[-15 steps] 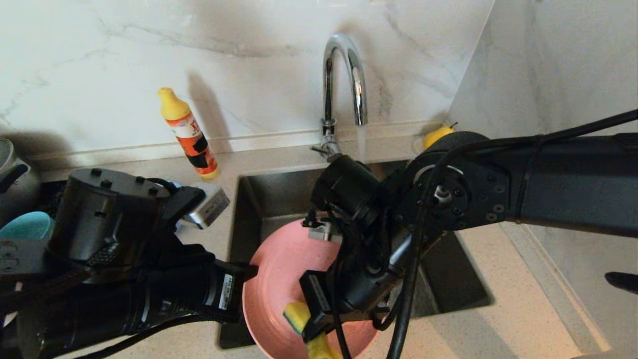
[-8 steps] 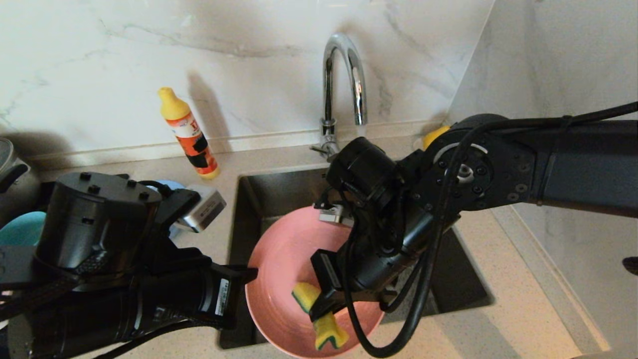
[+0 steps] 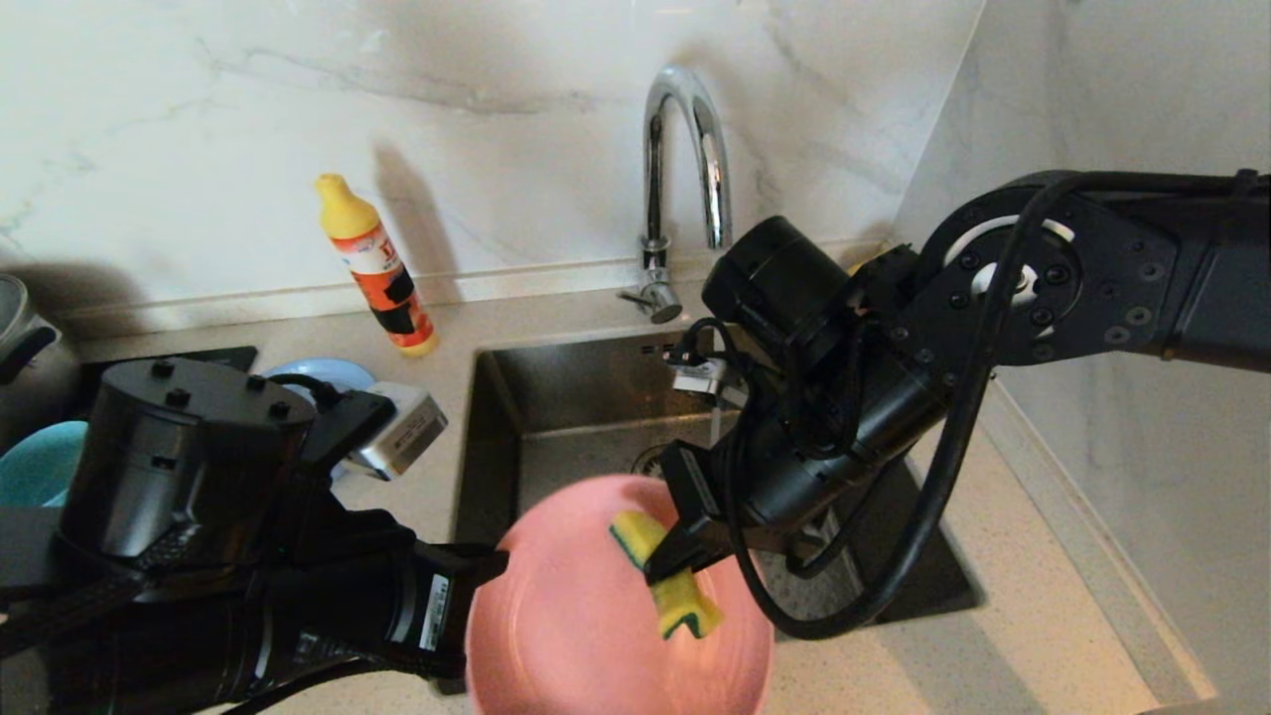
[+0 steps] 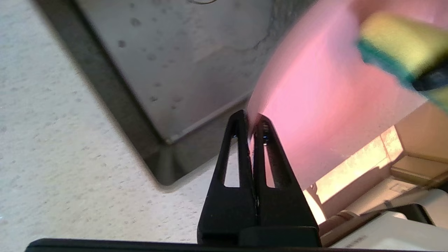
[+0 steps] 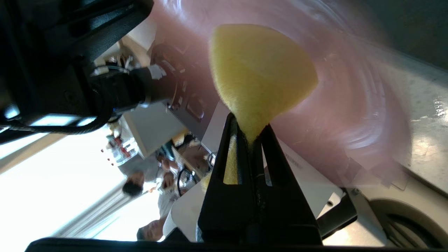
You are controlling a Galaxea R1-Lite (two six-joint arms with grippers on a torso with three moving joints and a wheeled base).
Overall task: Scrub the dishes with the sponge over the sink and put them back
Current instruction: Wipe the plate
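Observation:
My left gripper (image 4: pixel 250 126) is shut on the rim of the salmon-pink plate (image 3: pixel 586 626), holding it tilted over the front edge of the steel sink (image 3: pixel 586 397). Against the plate's face lies the yellow sponge with its green layer (image 3: pixel 667 576), squeezed in my shut right gripper (image 5: pixel 250 130). In the right wrist view the sponge (image 5: pixel 260 77) bulges out past the fingertips onto the pink plate (image 5: pixel 353 105). A teal bowl (image 3: pixel 40 467) and a grey-blue plate (image 3: pixel 318 375) sit on the counter at the left, partly hidden by my left arm.
A chrome tap (image 3: pixel 685 169) runs a thin stream into the sink behind my right arm. An orange and yellow soap bottle (image 3: pixel 377 268) stands at the back wall. A steel pot (image 3: pixel 25 343) is at the far left. A yellow fruit (image 3: pixel 866 266) peeks behind my right arm.
The plate has come toward the front edge of the sink. My right arm has risen and moved back right, sliding the sponge up across the plate.

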